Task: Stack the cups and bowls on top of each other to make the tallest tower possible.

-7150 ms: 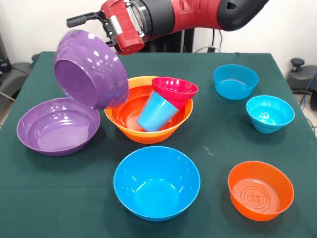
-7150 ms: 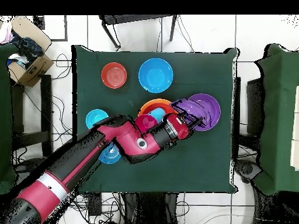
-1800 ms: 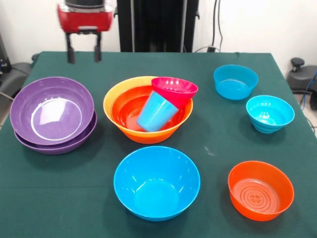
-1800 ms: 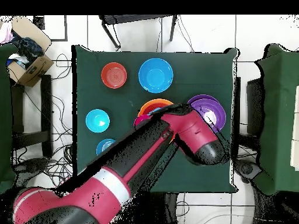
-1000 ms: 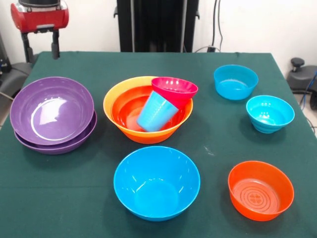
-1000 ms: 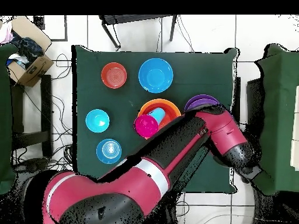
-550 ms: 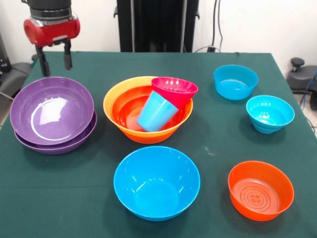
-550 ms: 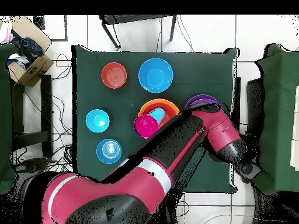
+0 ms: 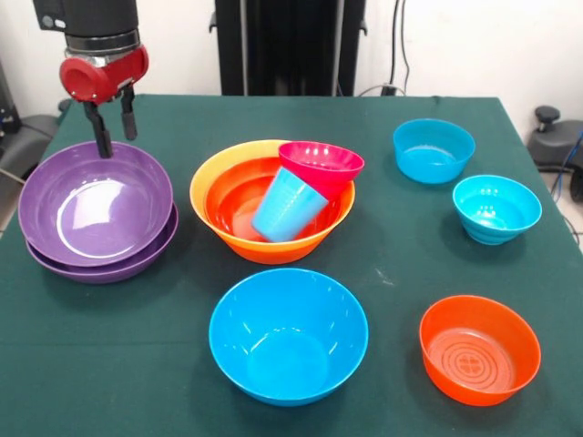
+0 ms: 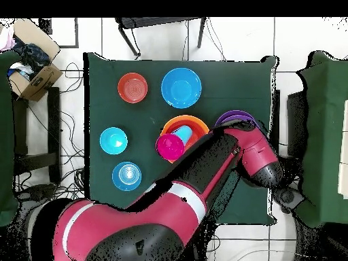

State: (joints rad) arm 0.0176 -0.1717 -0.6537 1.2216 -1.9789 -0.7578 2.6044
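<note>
Two purple bowls (image 9: 96,208) sit nested at the left; in the overhead view only their rim (image 10: 234,117) shows past the arm. My gripper (image 9: 117,143) hangs open right over their far rim, holding nothing. The big orange bowl (image 9: 211,178) is the base of the tower, with a red-orange bowl (image 9: 232,196) nested inside. A light blue cup (image 9: 288,204) lies tilted in it, and a magenta bowl (image 9: 321,164) leans on the cup. From above, the orange bowl (image 10: 192,123) and magenta bowl (image 10: 168,146) show beside the arm.
On the green table (image 9: 392,264) stand a blue bowl (image 9: 288,333) at the front, a red-orange bowl (image 9: 479,348) at front right, and two cyan bowls (image 9: 434,148) (image 9: 496,208) at the right. A cardboard box (image 10: 30,71) sits off the table.
The purple bowl once held now rests inside the other purple bowl. Over the last second the open gripper moved right and came down to the purple bowls' far rim.
</note>
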